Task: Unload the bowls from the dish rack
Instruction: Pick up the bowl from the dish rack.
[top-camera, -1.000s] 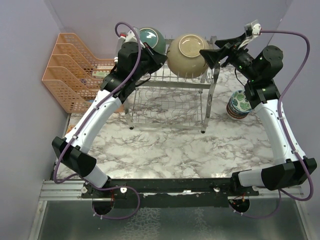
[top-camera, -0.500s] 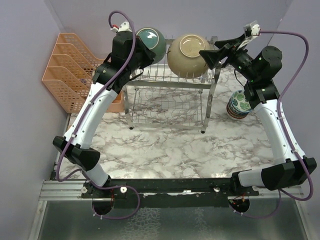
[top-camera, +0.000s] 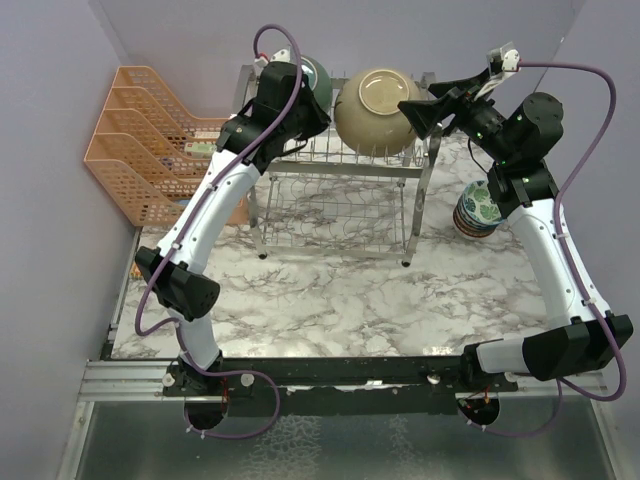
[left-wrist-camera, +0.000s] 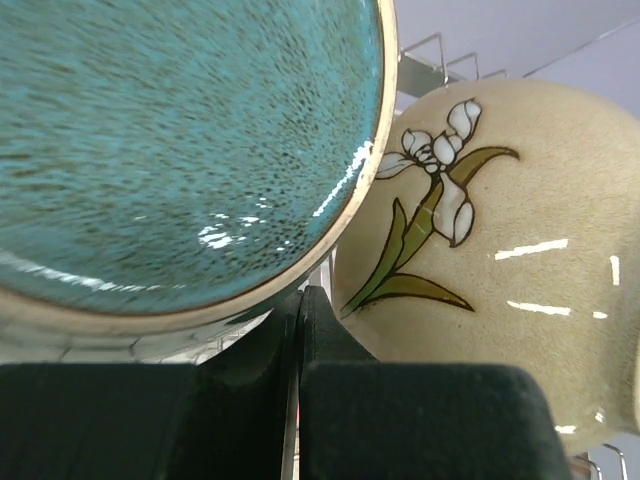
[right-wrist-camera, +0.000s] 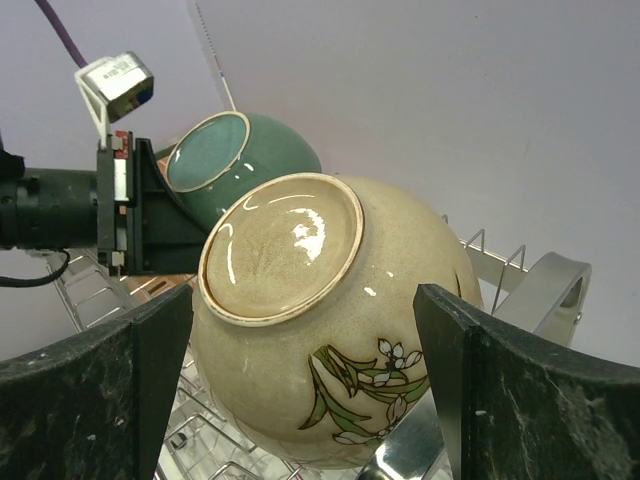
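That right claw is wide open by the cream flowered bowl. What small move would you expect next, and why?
Probably ease the right gripper slightly forward and close it on the cream bowl. Its jaws stand wide open, and the wrist view frames the bowl between them. Nothing is gripped yet, and the bowl sits on the dish rack, waiting to be unloaded.

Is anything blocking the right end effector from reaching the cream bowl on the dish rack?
The dish rack's end frame is partly in the way. The right end effector is open, and in its wrist view its fingers frame the cream bowl with the rack's metal end frame between the right finger and the bowl. The teal bowl sits beyond the cream one, out of the approach.
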